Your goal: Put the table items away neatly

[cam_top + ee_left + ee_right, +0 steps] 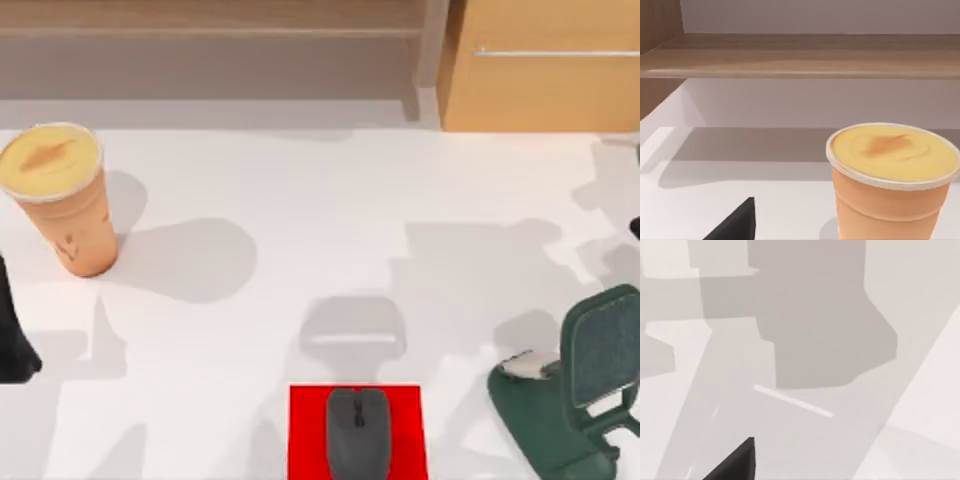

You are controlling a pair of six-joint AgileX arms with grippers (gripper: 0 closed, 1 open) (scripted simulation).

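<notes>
My workspace, a rendered office-like desk setup, plain white table point(300, 200), light wooden shelf point(200, 30) and cabinet point(540, 80) along its far edge, computer mouse point(358, 432) on a red mat point(305, 435), green phone stand point(585, 385)

The top camera looks straight down at the table point(300, 200). The left wrist camera sits low, close behind the cup point(892, 185), which the top camera also sees. The right wrist camera looks down at bare table.

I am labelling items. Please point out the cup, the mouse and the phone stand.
cup point(75, 215): top view, orange side wall.
mouse point(357, 435): top view, middle of its back.
phone stand point(604, 343): top view, back plate.
</notes>
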